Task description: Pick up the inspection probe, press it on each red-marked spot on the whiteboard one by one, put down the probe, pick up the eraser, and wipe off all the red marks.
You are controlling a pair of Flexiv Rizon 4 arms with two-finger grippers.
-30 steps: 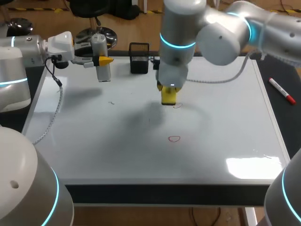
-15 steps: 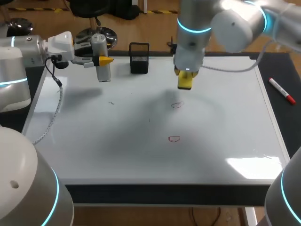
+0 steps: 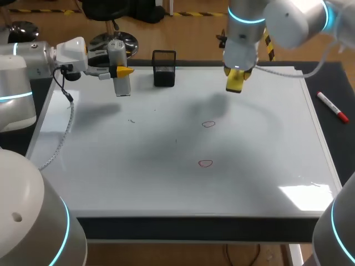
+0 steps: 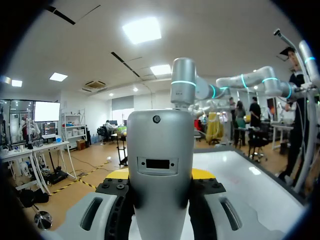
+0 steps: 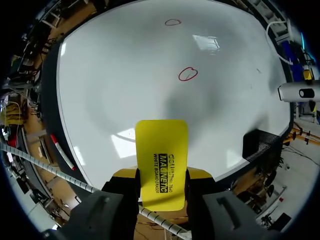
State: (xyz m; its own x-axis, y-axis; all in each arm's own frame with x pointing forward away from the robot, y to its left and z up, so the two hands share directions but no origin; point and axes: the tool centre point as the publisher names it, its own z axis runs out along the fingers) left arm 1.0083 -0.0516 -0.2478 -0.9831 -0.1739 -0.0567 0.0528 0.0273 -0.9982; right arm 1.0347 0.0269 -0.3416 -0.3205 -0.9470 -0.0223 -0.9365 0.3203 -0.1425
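My left gripper (image 3: 123, 71) is shut on the grey inspection probe (image 3: 118, 69) and holds it upright over the whiteboard's (image 3: 111, 177) back left corner. In the left wrist view the probe (image 4: 160, 170) stands between the gripper's (image 4: 160, 176) fingers. At the back, right of the middle, my right gripper (image 3: 235, 73) hangs above the board, shut on the yellow eraser (image 3: 235, 81). The eraser (image 5: 161, 145) sticks out past that gripper's (image 5: 161, 175) fingers. Two red circles remain on the board, one (image 3: 208, 124) mid-board and one (image 3: 206, 163) nearer the front; both (image 5: 188, 74) (image 5: 173, 22) lie ahead of the eraser.
A black holder (image 3: 164, 68) stands at the board's back edge between the two grippers. A red marker (image 3: 333, 106) lies on the dark table right of the board. A faint grey smudge (image 3: 131, 121) sits left of the middle.
My right arm has moved the raised eraser away from the upper red circle and carried it toward the back right. That circle still shows. The left arm has kept still.
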